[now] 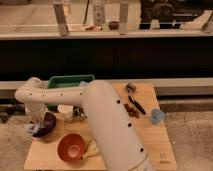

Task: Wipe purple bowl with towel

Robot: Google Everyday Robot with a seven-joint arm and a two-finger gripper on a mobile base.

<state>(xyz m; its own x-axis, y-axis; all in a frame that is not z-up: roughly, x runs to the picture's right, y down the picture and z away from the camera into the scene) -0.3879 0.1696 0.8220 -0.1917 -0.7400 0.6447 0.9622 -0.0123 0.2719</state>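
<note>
Single high view, looking down along arm (107, 125) onto table (156, 142); end effector (36, 119) far left at purple bowl (48, 125).

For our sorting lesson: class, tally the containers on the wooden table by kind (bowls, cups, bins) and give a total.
Bowls: 2, the purple bowl and the orange bowl
Cups: 2, the white cup and the blue cup
Bins: 1, the green bin
Total: 5
The gripper is at the purple bowl.
</note>
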